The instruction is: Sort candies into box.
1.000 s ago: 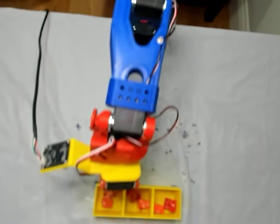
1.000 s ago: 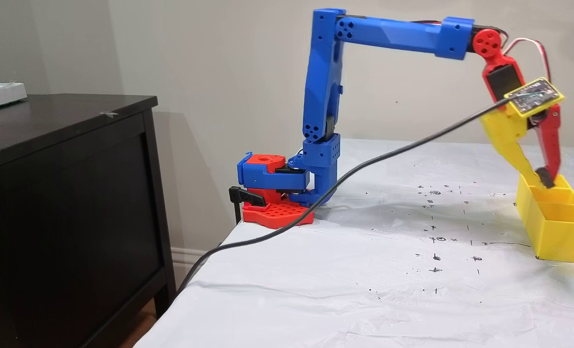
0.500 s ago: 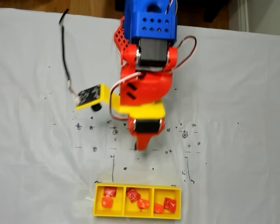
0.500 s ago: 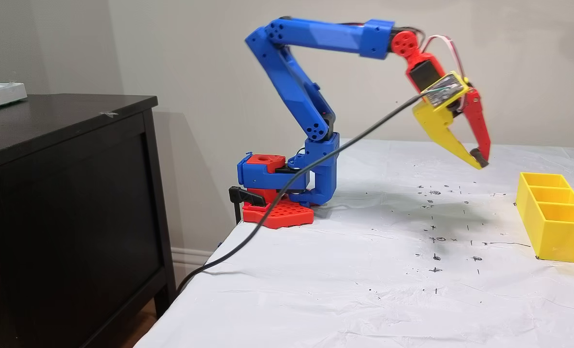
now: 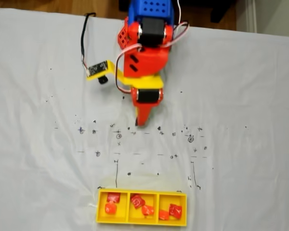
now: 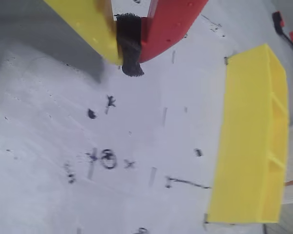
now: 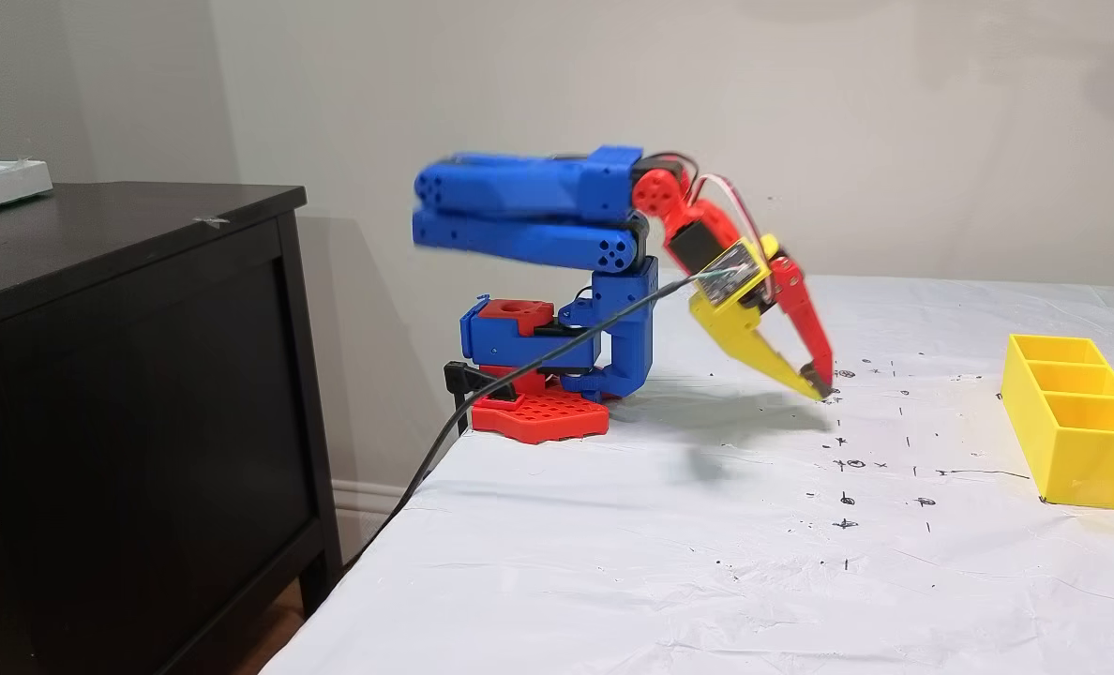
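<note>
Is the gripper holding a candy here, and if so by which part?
Nothing is held. The gripper is shut on itself above the sheet, and all six candies lie in the box.

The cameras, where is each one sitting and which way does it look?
A fixed view: up above, looking down on the white table; the arm's red wrist shows, the gripper pointing toward the box of candies.
Wrist view: rides on the arm, looking past the shut gripper at ink marks.
A fixed view: beside the table, looking sideways; the whole folded arm and base show.
All three share the box.
</note>
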You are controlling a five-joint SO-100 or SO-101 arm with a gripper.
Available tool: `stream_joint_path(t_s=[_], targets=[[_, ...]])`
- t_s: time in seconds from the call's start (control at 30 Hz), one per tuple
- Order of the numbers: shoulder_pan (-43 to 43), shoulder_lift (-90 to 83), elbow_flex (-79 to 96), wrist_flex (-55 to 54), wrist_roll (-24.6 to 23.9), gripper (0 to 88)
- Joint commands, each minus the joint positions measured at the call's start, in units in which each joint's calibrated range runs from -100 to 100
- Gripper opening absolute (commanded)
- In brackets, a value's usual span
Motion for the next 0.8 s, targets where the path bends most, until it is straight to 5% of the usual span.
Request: stream_joint_path(t_s=[0.0, 0.17, 0.77], targets=[[0.34, -4.57, 1.31, 2.99, 0.54, 0.1], [-1.57, -4.65, 10.23, -4.13, -0.2, 0.1], [3.32, -4.57, 9.87, -1.43, -3.37, 0.1]])
